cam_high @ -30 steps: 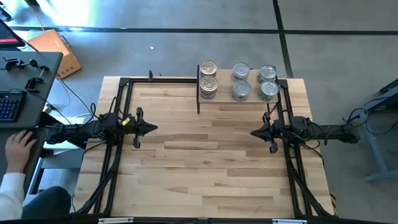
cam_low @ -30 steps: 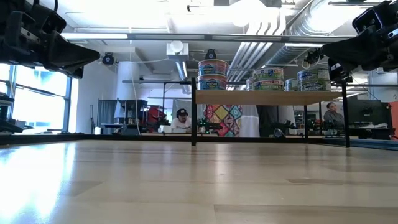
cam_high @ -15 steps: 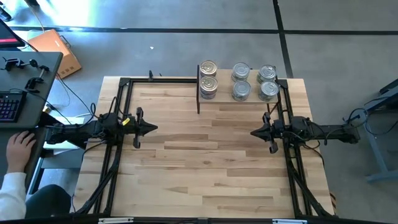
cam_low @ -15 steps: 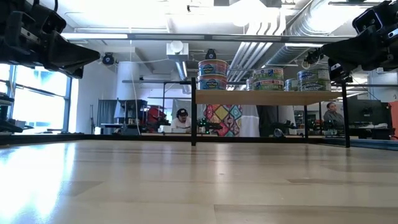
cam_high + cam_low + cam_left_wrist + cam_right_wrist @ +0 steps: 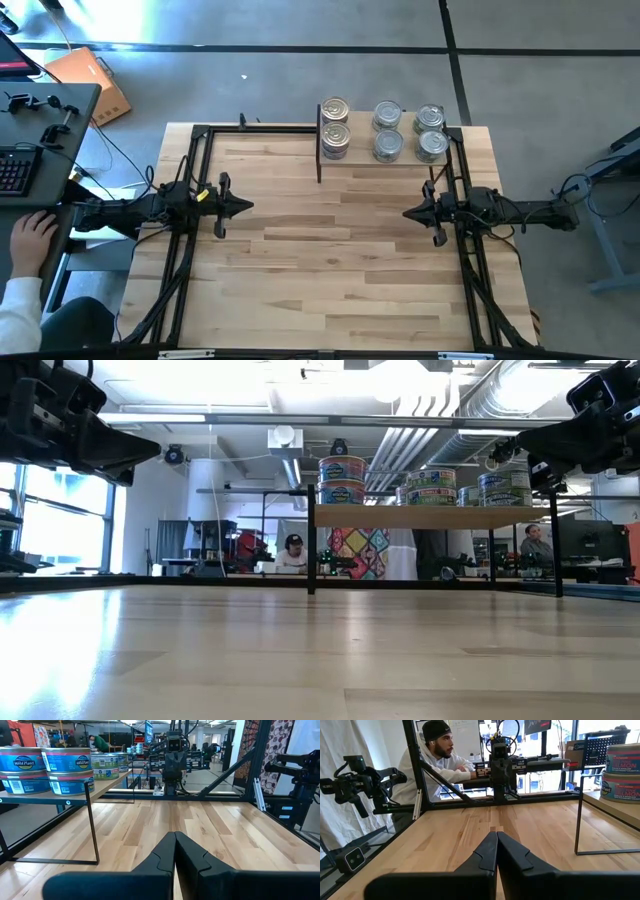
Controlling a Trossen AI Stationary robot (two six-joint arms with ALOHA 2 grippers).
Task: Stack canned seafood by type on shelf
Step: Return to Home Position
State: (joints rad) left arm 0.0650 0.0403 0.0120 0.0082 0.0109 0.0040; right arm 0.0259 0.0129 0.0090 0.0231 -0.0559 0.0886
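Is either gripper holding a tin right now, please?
No: the left gripper and right gripper are both shut and empty over the table, while the tins stand on the shelf.

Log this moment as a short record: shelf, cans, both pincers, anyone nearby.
shelf: small wooden platform on black legs, at the far edge of the table, toward its right side
cans: all on the shelf, in three columns of two stacks; the low view shows stacks two high
left pincer: shut, holding nothing, over the table's left side
right pincer: shut, holding nothing, over the table's right side
person: a hand off the table's left edge
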